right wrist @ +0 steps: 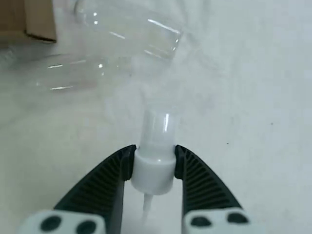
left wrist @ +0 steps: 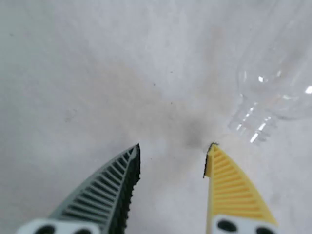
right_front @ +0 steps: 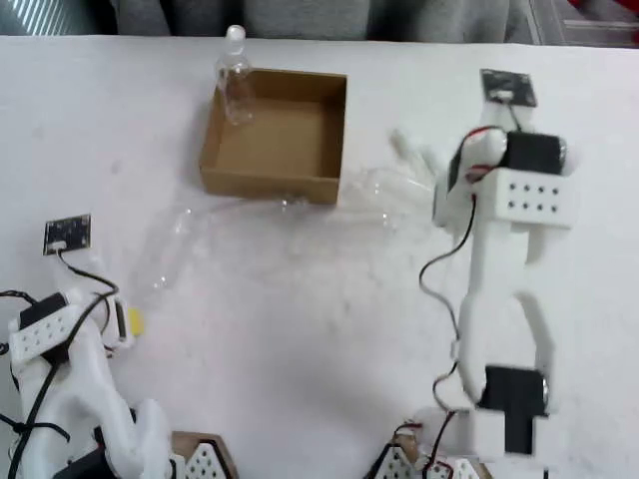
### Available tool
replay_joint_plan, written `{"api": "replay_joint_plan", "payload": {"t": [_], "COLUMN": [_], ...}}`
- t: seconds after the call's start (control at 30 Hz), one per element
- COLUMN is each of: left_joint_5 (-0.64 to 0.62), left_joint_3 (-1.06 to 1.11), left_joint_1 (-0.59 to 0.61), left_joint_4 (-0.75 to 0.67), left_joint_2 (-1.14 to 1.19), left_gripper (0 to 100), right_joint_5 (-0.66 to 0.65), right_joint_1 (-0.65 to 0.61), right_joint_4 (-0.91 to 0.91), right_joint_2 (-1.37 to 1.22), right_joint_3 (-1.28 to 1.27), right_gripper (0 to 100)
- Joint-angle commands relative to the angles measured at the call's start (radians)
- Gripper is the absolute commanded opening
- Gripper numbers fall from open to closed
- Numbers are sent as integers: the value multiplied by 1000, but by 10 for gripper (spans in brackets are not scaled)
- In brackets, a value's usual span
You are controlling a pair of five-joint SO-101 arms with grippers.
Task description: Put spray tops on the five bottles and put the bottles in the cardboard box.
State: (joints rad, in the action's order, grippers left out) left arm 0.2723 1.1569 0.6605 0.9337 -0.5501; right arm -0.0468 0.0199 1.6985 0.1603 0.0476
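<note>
At the left, our left gripper hangs low over the surface, jaws spread wide and empty. An open bottle lies with its neck just beside the yellow fingertip, likely so we can steady it for capping. At mid-table, a capped bottle stands at the far left corner of the cardboard box. To the right, our right gripper is clamped on a white spray top, aimed toward the uncapped bottles lying by the box.
</note>
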Motion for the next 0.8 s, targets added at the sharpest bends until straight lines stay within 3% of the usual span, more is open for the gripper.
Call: {"api": "replay_joint_plan", "payload": {"t": [0.0, 0.27, 0.63, 0.77], "left_joint_5": [-11, -9, -9, -9], "left_joint_3": [-5, -5, -5, -5], "left_joint_1": [4, 5, 7, 7], "left_joint_4": [-14, -14, -14, -14], "left_joint_2": [-30, -30, -30, -30], "left_gripper": [226, 226, 226, 226], "right_joint_5": [-2, 0, 3, 138], "right_joint_1": [-124, -444, -779, -857], "right_joint_4": [27, -68, -433, -644], "right_joint_2": [165, 326, 341, 329], "right_joint_3": [-123, -416, -710, -789], "right_gripper": [18, 18, 18, 18]}}
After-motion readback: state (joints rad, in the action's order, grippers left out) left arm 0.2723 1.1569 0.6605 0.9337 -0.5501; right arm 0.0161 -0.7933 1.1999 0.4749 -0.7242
